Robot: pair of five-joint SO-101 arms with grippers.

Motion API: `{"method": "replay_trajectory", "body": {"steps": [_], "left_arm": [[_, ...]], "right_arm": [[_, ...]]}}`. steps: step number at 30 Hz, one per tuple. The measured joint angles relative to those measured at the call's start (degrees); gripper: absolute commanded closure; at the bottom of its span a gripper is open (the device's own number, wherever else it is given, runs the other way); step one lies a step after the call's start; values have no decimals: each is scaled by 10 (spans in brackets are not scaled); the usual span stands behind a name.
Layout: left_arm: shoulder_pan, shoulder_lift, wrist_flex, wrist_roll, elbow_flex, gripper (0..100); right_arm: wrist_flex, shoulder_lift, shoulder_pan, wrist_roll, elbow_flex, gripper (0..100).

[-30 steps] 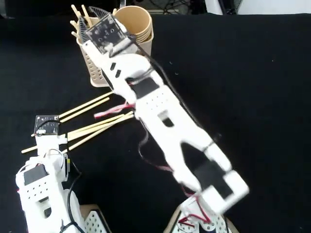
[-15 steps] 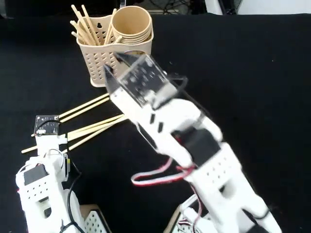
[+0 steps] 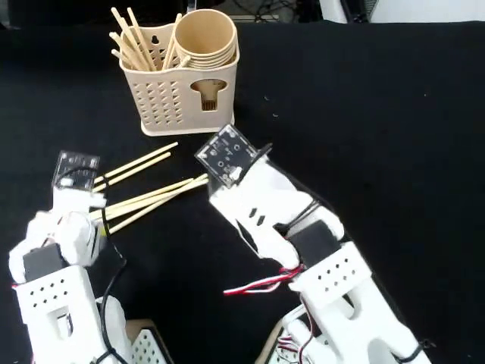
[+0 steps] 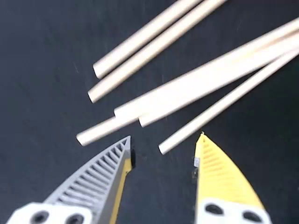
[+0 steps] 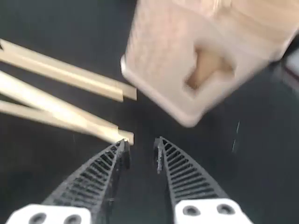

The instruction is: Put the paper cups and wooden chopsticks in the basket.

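High view: basket (image 3: pixel 178 98) at far side of black table (image 3: pixel 379 152). Paper cups (image 3: pixel 206 38) stacked in one compartment, some chopsticks (image 3: pixel 129 42) upright in other. Loose chopsticks (image 3: pixel 148 199) lie flat between both arms, long axes running from left arm toward right.

Left wrist view: left gripper (image 4: pixel 166 137) wide open, empty. Stick ends just ahead of tips, nearest end between them. Likely better placed for next pick.

Right wrist view: right gripper (image 5: pixel 141 140) nearly closed, narrow gap, holds nothing. Opposite stick ends beside one tip, basket ahead.

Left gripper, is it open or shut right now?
Open. The left gripper has its jaws wide apart, gripping nothing, by the ends of the loose chopsticks.
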Motion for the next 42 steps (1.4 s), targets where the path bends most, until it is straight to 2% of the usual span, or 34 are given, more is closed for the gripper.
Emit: {"method": "replay_trajectory", "body": {"steps": [1,6,10,13,17,20,25,31,42], "left_arm": [[11,0,0,-1,-17,766],[100,29,5,-72,-62,765],[142,114,5,-164,-75,765],[158,201,5,-195,-106,765],[176,326,5,-218,-178,764],[191,418,5,-222,-236,764],[200,550,4,-229,-327,764],[201,670,4,-296,-372,764],[201,755,4,-309,-433,770]], "right_arm": [[0,-1,7,0,25,985],[-23,-2,23,-2,136,985],[-91,-2,29,-32,208,984],[-153,-2,58,-52,250,984],[-209,-2,134,-59,283,984],[-232,-2,161,-59,302,984],[-249,-2,165,-59,307,984],[-256,-2,164,-59,308,984],[-256,-2,164,-59,308,984]]}}
